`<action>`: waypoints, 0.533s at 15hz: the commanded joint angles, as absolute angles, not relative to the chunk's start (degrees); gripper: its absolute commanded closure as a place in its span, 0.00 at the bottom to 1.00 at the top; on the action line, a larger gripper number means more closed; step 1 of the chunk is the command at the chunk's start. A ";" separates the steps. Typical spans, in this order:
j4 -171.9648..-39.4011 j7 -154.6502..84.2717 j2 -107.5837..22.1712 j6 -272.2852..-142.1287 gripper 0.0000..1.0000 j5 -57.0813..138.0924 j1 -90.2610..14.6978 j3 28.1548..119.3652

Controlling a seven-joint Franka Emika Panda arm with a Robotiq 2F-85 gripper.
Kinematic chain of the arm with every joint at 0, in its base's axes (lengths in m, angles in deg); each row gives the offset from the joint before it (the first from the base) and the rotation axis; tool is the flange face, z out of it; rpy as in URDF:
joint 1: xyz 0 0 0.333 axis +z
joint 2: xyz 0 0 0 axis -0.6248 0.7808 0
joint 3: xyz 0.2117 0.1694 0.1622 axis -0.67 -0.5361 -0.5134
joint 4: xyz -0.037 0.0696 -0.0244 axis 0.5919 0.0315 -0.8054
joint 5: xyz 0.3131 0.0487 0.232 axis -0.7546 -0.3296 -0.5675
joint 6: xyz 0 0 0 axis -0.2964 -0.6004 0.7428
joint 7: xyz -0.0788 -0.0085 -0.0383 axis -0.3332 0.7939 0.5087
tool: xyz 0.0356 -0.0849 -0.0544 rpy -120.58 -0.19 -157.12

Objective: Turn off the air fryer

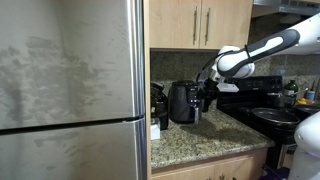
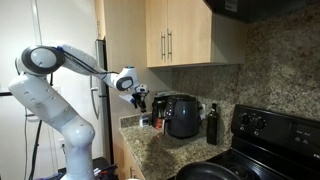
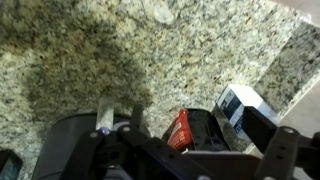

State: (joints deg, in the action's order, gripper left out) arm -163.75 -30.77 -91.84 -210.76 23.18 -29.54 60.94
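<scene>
The air fryer (image 1: 183, 102) is a squat glossy black appliance on the granite counter, against the backsplash; it also shows in an exterior view (image 2: 182, 115). My gripper (image 1: 207, 94) hangs just beside it at about its top height, close to its side, with a small gap; in an exterior view (image 2: 138, 98) it points down over the counter's end. In the wrist view the gripper (image 3: 200, 150) looks down with its fingers apart and nothing between them. I cannot tell whether the black rounded shape (image 3: 65, 145) there is the air fryer.
A steel fridge (image 1: 70, 90) fills one side. A black stove (image 1: 265, 110) with a pan stands past the counter. A dark bottle (image 2: 211, 125) stands by the air fryer. A red packet (image 3: 182, 130) and a white box (image 3: 240, 105) lie below the gripper. Cabinets (image 2: 185, 35) hang above.
</scene>
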 commanded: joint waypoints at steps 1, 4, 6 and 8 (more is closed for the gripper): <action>-167.95 -34.75 -88.19 -226.67 0.00 26.02 -31.32 58.16; -166.31 -34.13 -89.66 -221.25 0.00 25.97 -29.24 60.15; -166.11 -34.08 -90.07 -221.14 0.00 25.90 -29.03 60.40; -166.25 -36.56 -87.98 -226.30 0.00 27.44 -31.41 58.74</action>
